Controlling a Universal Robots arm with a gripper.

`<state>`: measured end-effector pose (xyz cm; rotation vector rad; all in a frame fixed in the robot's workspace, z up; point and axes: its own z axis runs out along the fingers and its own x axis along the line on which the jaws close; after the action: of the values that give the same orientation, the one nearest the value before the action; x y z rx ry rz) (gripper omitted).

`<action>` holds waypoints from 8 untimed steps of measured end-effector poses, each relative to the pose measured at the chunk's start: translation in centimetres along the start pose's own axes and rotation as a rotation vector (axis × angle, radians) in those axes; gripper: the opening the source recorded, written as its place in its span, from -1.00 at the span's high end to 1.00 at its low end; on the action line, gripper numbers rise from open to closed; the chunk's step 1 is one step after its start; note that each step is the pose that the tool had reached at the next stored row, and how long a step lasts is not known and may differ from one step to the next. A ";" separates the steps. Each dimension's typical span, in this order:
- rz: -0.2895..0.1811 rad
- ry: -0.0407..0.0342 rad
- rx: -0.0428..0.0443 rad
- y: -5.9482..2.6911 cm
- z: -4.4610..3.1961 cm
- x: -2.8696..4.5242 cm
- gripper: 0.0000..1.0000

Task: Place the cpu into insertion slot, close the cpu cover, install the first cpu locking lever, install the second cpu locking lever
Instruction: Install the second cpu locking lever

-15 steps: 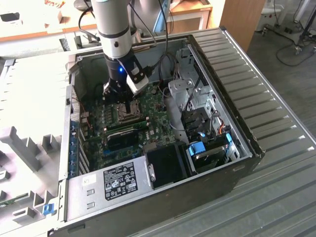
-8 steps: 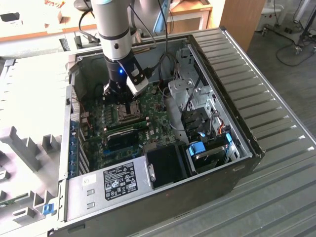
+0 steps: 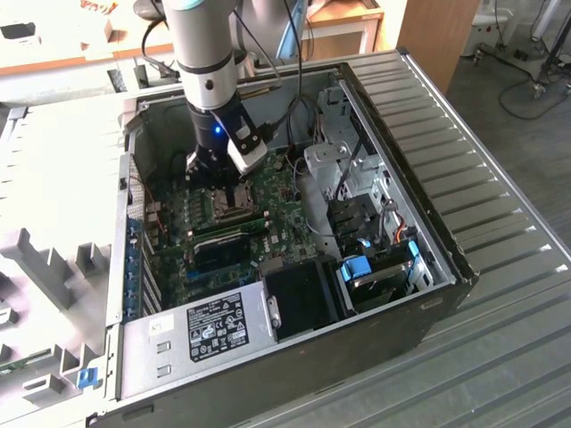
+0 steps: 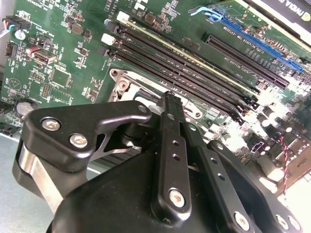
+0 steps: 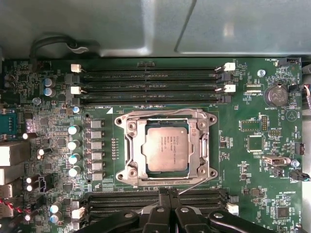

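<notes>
Hanging over the motherboard (image 3: pixel 234 234) inside the open computer case (image 3: pixel 419 241), the gripper (image 4: pixel 170 104) sits just above the socket area, its 2 fingers (image 4: pixel 171 145) pressed together with nothing between them. In the first wrist view the cpu (image 5: pixel 166 149) lies flat in the insertion slot (image 5: pixel 141 145), its silvery top facing up, and the cpu cover (image 5: pixel 166 114) is down around it, framing the chip through its square window. A thin locking lever (image 5: pixel 194 183) runs along the socket edge farthest from the fingers, between the cover and a bank of black memory slots (image 5: pixel 150 86) on the far side.
</notes>
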<state>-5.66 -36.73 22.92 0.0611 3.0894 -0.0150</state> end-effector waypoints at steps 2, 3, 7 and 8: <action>0.000 0.0000 0.0000 -0.01 0.21 0.13 0.79; 0.000 0.0000 0.0000 -0.01 0.31 0.18 0.79; 0.000 0.0001 0.0000 -0.01 0.52 0.25 0.79; 0.000 0.0001 0.0001 -0.01 0.56 0.26 0.79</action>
<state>-5.89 -36.74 22.35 0.0610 3.0895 -0.0151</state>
